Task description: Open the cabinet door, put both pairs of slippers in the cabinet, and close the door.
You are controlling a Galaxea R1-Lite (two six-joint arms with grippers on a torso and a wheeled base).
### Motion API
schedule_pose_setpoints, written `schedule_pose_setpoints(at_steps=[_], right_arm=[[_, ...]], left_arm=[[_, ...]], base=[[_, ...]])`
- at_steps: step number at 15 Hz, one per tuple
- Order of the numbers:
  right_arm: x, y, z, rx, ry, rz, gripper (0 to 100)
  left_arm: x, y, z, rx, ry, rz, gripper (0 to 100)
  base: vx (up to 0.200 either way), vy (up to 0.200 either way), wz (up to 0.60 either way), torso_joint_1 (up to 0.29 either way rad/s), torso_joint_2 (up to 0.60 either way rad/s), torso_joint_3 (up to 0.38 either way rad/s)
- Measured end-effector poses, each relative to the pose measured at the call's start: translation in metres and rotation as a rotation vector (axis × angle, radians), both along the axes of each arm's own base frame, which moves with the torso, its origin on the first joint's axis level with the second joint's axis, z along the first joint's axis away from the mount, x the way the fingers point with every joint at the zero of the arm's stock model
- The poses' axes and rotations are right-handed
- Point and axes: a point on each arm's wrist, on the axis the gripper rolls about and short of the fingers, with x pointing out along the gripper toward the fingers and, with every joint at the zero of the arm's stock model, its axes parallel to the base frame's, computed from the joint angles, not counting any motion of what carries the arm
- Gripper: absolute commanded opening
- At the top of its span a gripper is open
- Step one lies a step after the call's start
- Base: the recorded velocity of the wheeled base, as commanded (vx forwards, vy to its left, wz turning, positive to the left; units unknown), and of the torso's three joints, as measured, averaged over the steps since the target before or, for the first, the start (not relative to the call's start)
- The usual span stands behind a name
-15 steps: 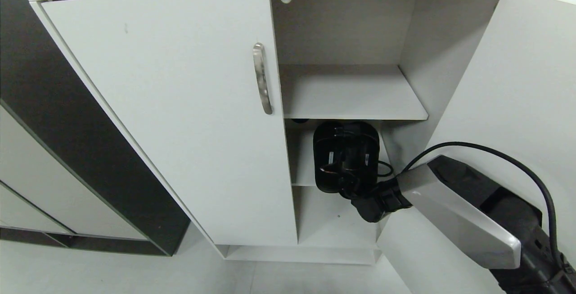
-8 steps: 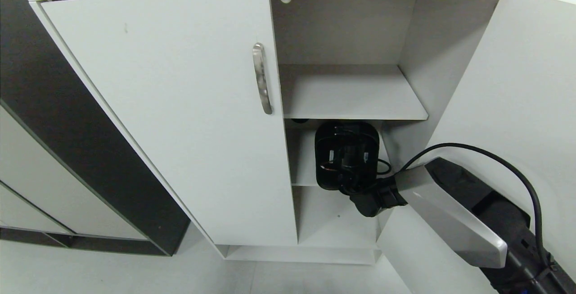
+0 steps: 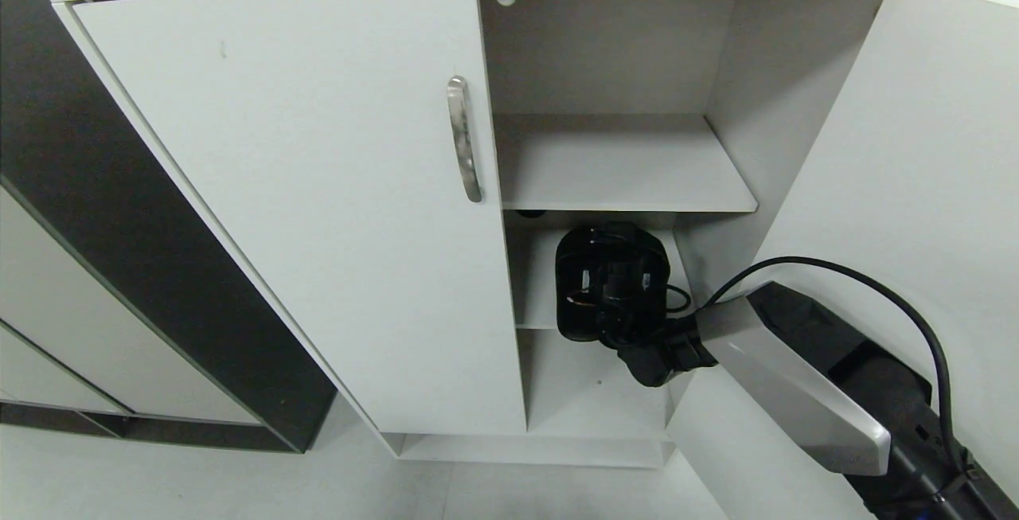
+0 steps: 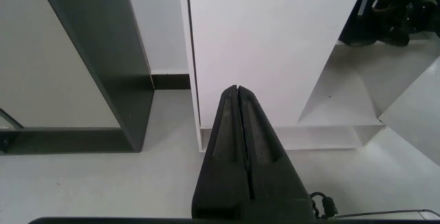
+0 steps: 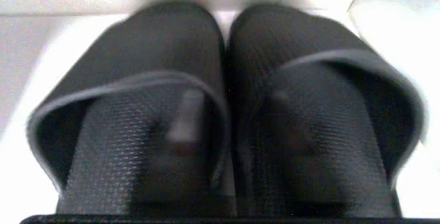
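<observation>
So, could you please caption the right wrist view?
A pair of black slippers side by side inside the white cabinet.

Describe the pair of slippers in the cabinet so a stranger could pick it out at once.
Find the white cabinet, its left door shut and its right half open. Under the upper shelf, at the middle shelf's level, is the pair of slippers, where the right arm ends. They are two black slippers side by side with textured straps, dark against white boards.

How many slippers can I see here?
2. Both dark, side by side in the cabinet, middle compartment: one slipper, the other slipper beside it. More may be hidden behind.
</observation>
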Motion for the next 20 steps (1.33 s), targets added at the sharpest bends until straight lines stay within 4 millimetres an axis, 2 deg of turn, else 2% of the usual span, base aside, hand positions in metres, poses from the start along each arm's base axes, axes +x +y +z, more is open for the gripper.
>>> schedule_pose_setpoints(at_steps=[3, 5, 10, 12, 14, 15, 20], right_arm=[[-0.013, 0.000, -0.006, -0.017, 0.025, 0.010, 100], [-0.031, 0.000, -0.005, -0.023, 0.033, 0.028, 100], [-0.093, -0.006, 0.012, -0.041, 0.055, 0.058, 100], [-0.122, -0.013, 0.014, -0.056, 0.075, 0.085, 100], [-0.141, -0.022, 0.020, -0.048, 0.066, 0.101, 100], [-0.147, -0.025, 0.024, -0.040, 0.057, 0.108, 100], [-0.159, -0.025, 0.032, -0.028, 0.044, 0.131, 100]], left_arm=[[0.000, 0.000, 0.000, 0.000, 0.000, 0.001, 0], [0.000, 0.000, 0.000, 0.000, 0.000, 0.001, 0], [0.000, 0.000, 0.000, 0.000, 0.000, 0.001, 0], [0.000, 0.000, 0.000, 0.000, 0.000, -0.001, 0], [0.000, 0.000, 0.000, 0.000, 0.000, -0.001, 0], [0.000, 0.000, 0.000, 0.000, 0.000, -0.001, 0], [0.000, 0.000, 0.000, 0.000, 0.000, -0.002, 0]], base=[[0.000, 0.000, 0.00, 0.000, 0.00, 0.000], [0.000, 0.000, 0.00, 0.000, 0.00, 0.000], [0.000, 0.000, 0.00, 0.000, 0.00, 0.000], [0.000, 0.000, 0.00, 0.000, 0.00, 0.000], [0.000, 0.000, 0.00, 0.000, 0.00, 0.000], [0.000, 0.000, 0.00, 0.000, 0.00, 0.000], [-0.200, 0.000, 0.00, 0.002, 0.00, 0.004]])
